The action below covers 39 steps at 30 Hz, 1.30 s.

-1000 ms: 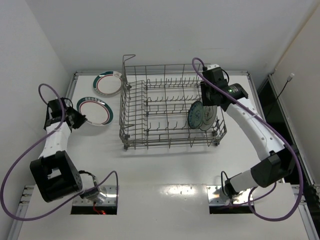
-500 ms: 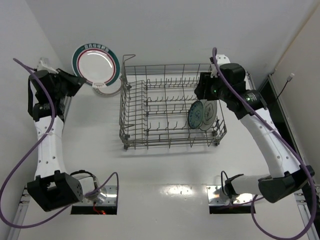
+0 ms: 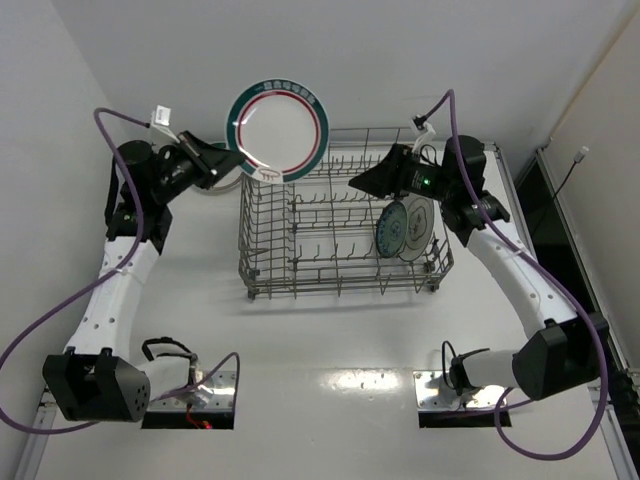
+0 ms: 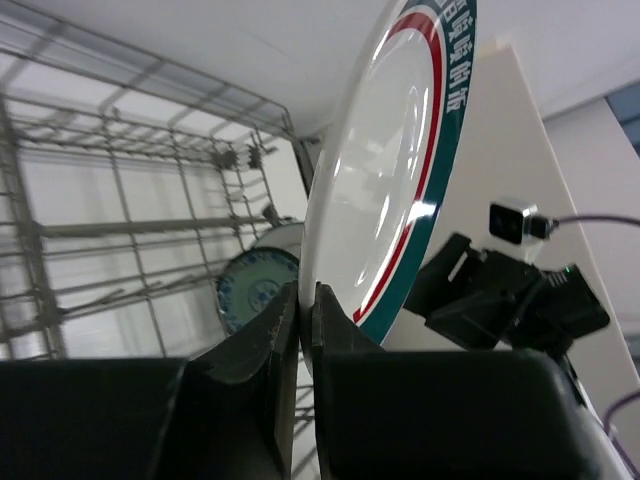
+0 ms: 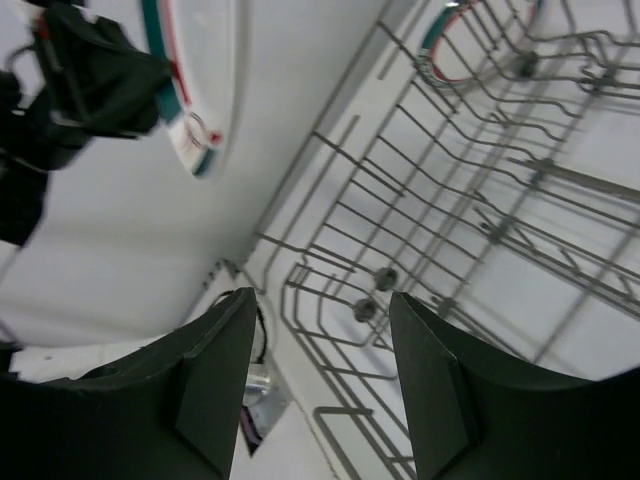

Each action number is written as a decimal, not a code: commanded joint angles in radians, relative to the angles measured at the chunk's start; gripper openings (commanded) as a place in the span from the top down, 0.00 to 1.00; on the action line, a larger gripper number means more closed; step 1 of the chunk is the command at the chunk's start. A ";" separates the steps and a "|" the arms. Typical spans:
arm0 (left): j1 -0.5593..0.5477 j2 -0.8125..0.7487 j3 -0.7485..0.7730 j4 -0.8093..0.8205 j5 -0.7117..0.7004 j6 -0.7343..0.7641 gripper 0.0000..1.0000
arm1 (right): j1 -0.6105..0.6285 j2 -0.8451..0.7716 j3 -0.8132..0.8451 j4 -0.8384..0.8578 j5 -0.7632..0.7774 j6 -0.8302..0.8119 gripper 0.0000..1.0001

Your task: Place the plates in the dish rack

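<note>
**One plate aloft at the rack's far left corner, one nearly hidden behind the arm**

We see the left gripper (image 3: 231,161) clamped on the lower rim of the held plate (image 3: 278,130), a white one with green and red bands. In the left wrist view both fingers (image 4: 285,330) pinch that rim, and the rest of the held plate (image 4: 400,150) runs out past the top edge of the picture. From above, the plate hangs in the air over the far left corner of the dish rack (image 3: 340,262), its face turned up towards the camera. We cannot tell whether it touches the wires.

The right gripper (image 3: 360,184) hovers over the far right part of the rack with its fingers (image 5: 215,385) spread apart and nothing between them. Its own camera catches only a slice of the held plate (image 5: 205,90), cut off at the top.

Two plates stand on edge near the rack's near right corner: the teal plate (image 3: 392,230) and, just behind it, the ringed plate (image 3: 417,234), which is partly covered by the teal one and by the right arm. The left wrist view shows the teal plate (image 4: 255,290) through the wires, its lower edge hidden by the gripper.

Another banded plate (image 5: 470,35) lies on the table (image 3: 330,330) at the far left corner. We glimpse only part of its rim through the rack, and from above the left gripper hides nearly all of it.
</note>
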 commanded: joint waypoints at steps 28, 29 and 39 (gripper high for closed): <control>-0.083 0.143 0.202 -0.511 -0.206 0.412 0.28 | -0.003 -0.056 0.202 -0.396 0.655 -0.177 1.00; -0.056 0.143 0.188 -0.531 -0.231 0.425 0.25 | 0.006 -0.045 0.216 -0.444 0.714 -0.186 1.00; 0.228 0.152 -0.010 -0.489 -0.136 0.444 0.22 | 0.178 0.162 0.294 -0.679 1.130 -0.280 1.00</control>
